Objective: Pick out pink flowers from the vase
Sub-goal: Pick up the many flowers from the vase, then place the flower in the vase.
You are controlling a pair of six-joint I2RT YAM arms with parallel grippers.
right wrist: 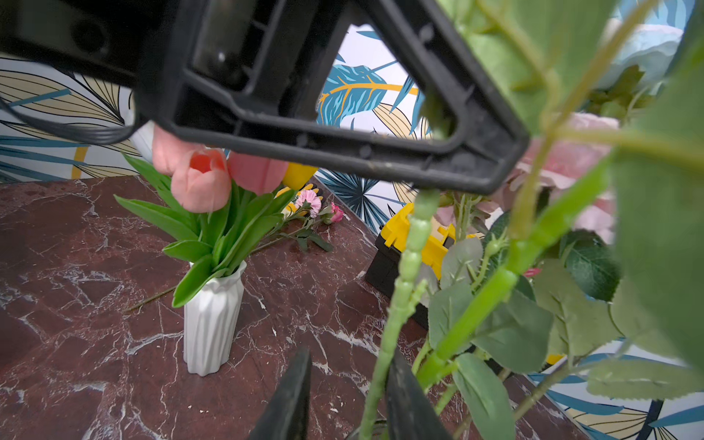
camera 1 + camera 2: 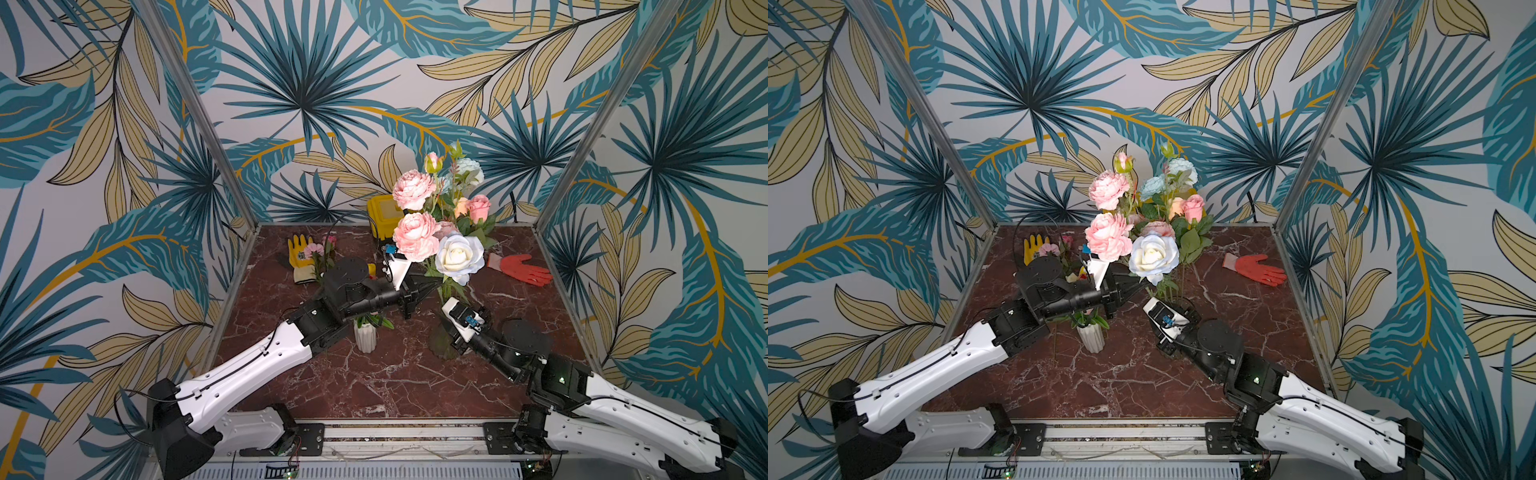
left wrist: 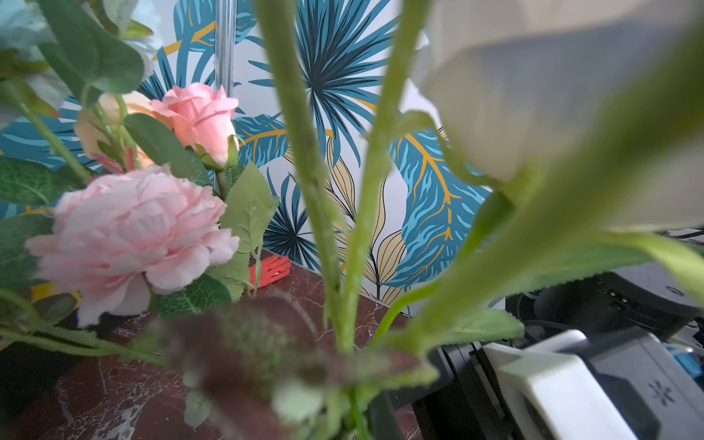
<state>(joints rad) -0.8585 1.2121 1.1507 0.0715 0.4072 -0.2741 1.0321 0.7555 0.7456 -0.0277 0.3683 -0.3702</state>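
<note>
Your left jaws are clenched on a near-upright stem [image 1: 413,236] just under the pink peony [image 2: 415,237], mid-table. Right jaws sit half-apart at the vase [image 2: 440,347] mouth, grip unclear. Pull straight up along that stem.

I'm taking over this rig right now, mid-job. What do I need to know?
Left gripper: shut on a thin green stem in the bouquet; its bloom is unclear.
Right gripper: jaws apart around stems above the dark glass vase; grip unclear.
Done: small pink carnations lie on the red marble table by the yellow glove.
Left to pull: two ruffled pink peonies and a pink rose, in the bouquet.
</note>
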